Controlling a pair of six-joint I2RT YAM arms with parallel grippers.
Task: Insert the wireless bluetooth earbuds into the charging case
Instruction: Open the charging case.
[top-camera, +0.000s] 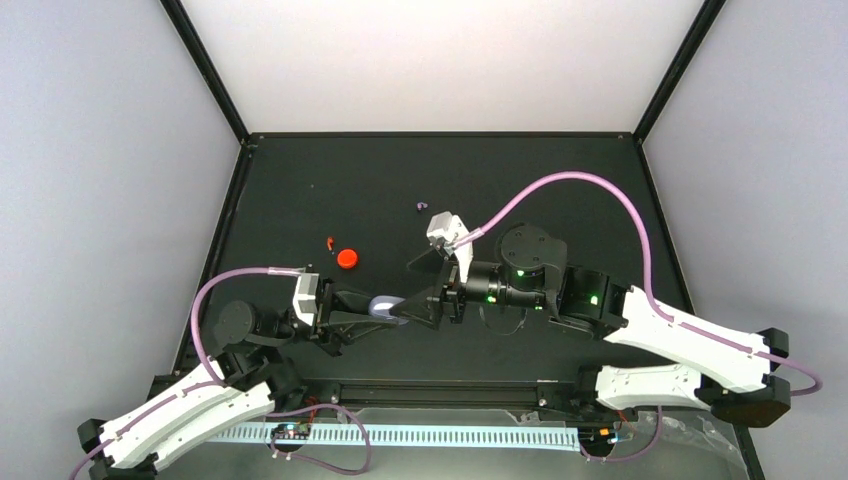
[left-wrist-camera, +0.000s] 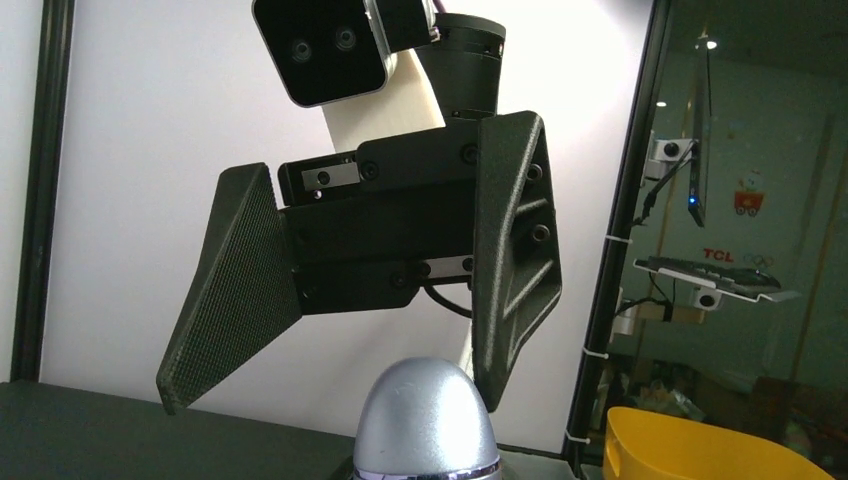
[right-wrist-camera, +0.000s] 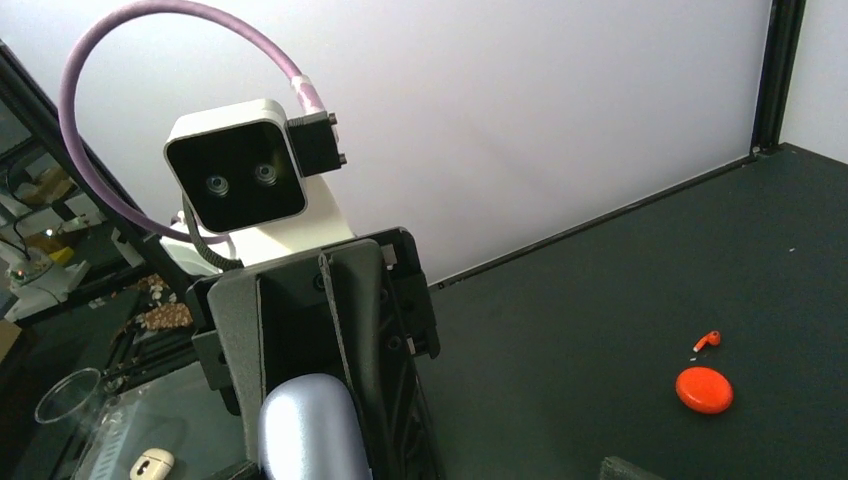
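Top external view: I see both arms meeting nose to nose near the front middle of the black table (top-camera: 560, 190). My left gripper (top-camera: 370, 312) is clamped narrow on the lavender charging case (top-camera: 385, 304), holding it up off the table. My right gripper (top-camera: 420, 305) faces it with jaws spread wide. From the left wrist view, the case's rounded top sits between those two fingers, one just beside it and the other well apart, neither clearly touching. The case looks shut, with a bright band around it lower down. The earbuds lie on the table farther back: a lavender earbud (top-camera: 421, 206) toward the far middle, and a red-orange earbud (top-camera: 330, 242) just beside a red-orange case (top-camera: 347, 258) on the left. I judge the step to be opening the lid. To do it well, I would centre the right jaws on the lid above the band, close gently, hold the left grip firm, and swing the lid about its hinge, which I cannot see, rather than pull straight.
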